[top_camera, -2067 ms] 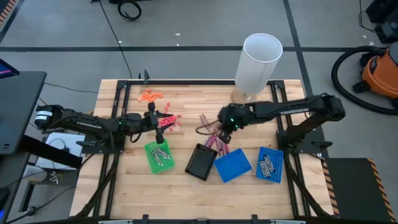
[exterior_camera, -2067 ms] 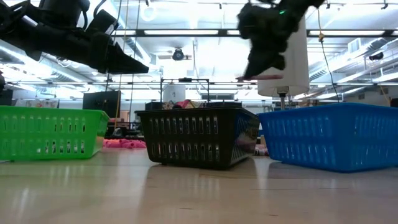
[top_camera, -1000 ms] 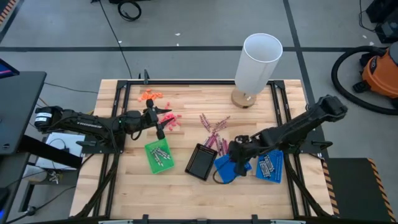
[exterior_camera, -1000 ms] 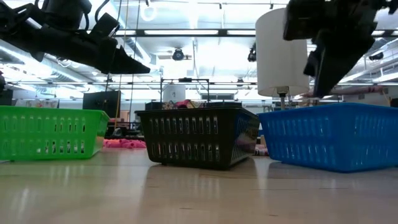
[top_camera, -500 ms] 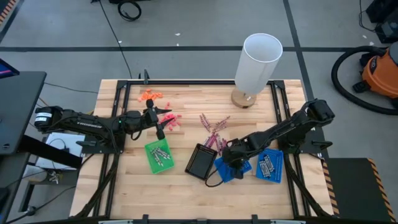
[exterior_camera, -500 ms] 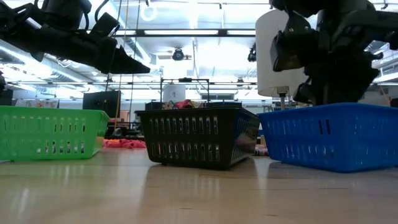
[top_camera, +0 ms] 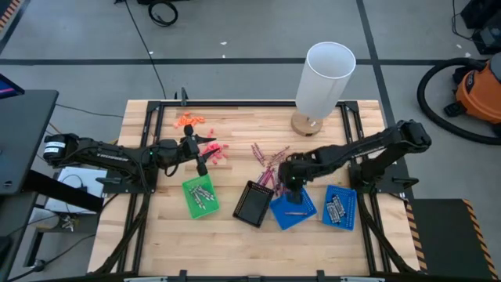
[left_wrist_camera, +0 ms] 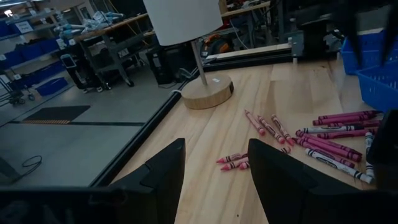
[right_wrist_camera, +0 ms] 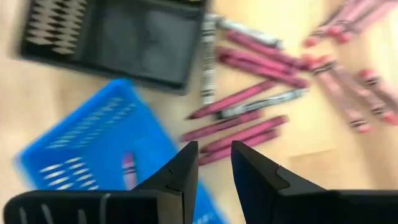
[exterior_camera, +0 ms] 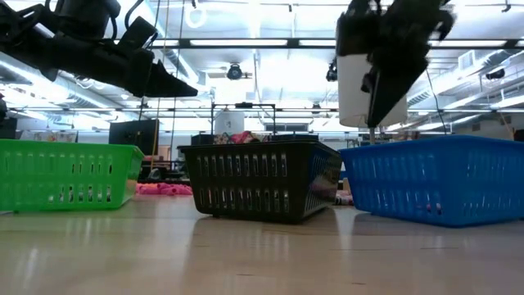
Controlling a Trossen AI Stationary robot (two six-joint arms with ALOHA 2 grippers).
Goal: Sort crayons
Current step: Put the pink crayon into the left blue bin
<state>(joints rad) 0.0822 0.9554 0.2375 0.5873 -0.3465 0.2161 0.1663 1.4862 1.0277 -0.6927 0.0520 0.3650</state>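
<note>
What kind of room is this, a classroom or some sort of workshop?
Most likely a robotics lab or workshop: two dark robot arms work over a wooden slatted table, an orange shop vacuum stands on the grey concrete floor, and industrial shelving with blue storage bins lines the background.

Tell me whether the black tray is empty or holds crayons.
Empty, as far as shown: the black tray shows only its dark bare floor from above and in the right wrist view.

r gripper [top_camera: 291, 186] dropped pink crayon [top_camera: 295, 212] in blue tray [top_camera: 291, 223], opened, lifted

Overhead looking down, table-level sideways, both sharing blue basket [top_camera: 291, 210], wrists close
</note>
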